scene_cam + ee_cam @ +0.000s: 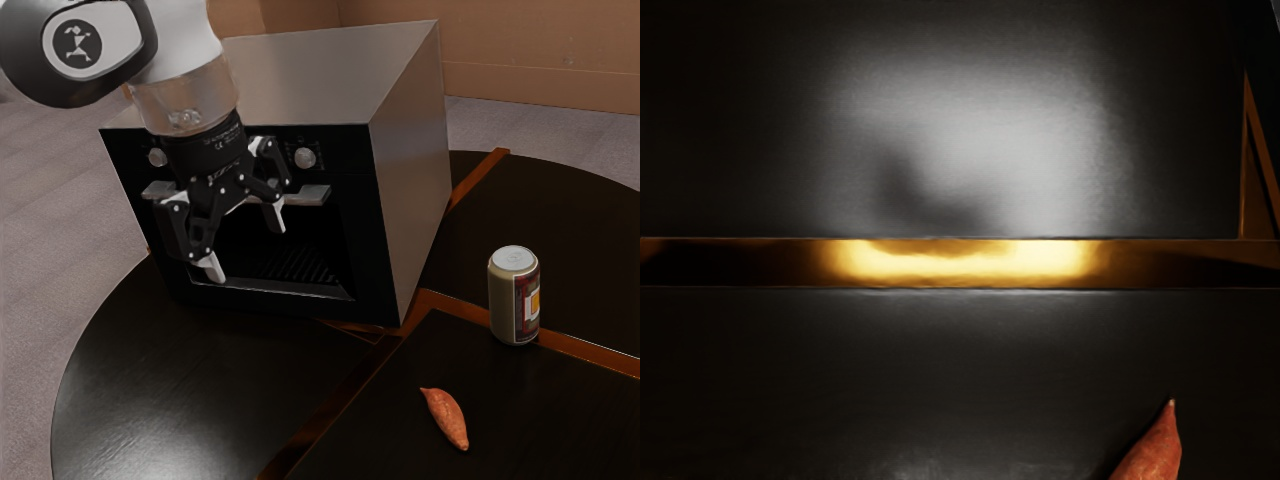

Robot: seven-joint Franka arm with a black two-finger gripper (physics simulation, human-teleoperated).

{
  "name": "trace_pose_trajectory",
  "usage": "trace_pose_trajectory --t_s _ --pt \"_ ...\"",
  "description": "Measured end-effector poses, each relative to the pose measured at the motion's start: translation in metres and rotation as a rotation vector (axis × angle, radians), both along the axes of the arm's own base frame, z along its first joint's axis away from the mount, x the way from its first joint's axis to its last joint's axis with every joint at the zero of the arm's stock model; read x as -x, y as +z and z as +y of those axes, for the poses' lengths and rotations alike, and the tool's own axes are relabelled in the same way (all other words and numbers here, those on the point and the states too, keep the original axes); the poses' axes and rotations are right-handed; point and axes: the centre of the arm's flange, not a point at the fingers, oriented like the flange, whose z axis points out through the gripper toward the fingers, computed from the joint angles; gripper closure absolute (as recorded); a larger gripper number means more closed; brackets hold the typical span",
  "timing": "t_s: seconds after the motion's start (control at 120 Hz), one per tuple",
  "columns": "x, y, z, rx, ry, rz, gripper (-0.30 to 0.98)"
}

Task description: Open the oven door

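One claw (244, 243), fingers spread apart, nothing gripped, is seen pointed down in front of the oven at the exterior view's left. The handle (313, 195) is placed just behind it, across the door's upper edge; whether it is touched cannot be told. The oven door (278, 302) is set upright in the oven (409, 170) front and is judged shut, no gap seen. Further right, a sweet potato (445, 418), then a can (514, 300), are left on the tabletop (150, 370); neither is needed. Progress: claw brought near, no opening done. Left: handle to be hooked or gripped, door to be pulled open.
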Motion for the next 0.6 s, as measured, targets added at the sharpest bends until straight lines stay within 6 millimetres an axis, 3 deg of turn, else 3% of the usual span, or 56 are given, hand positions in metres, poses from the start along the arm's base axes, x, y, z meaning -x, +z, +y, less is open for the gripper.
trace_pose_trajectory --t_s 0.1,0.2,0.233,0.35,0.417,0.525,0.6 --pt "0.001 -0.004 0.020 0.008 0.125 0.005 0.00" --pt "0.005 -0.026 0.054 0.017 0.262 0.049 0.00" --pt "0.012 -0.022 0.056 0.020 0.288 0.053 0.00" --pt "0.011 -0.016 0.098 0.006 0.423 -0.011 0.00" --pt "0.004 -0.012 0.110 0.001 0.454 -0.074 0.00" --pt "-0.028 -0.028 0.108 -0.017 0.459 -0.131 0.00" --pt "-0.038 -0.029 0.114 -0.018 0.462 -0.181 0.00"
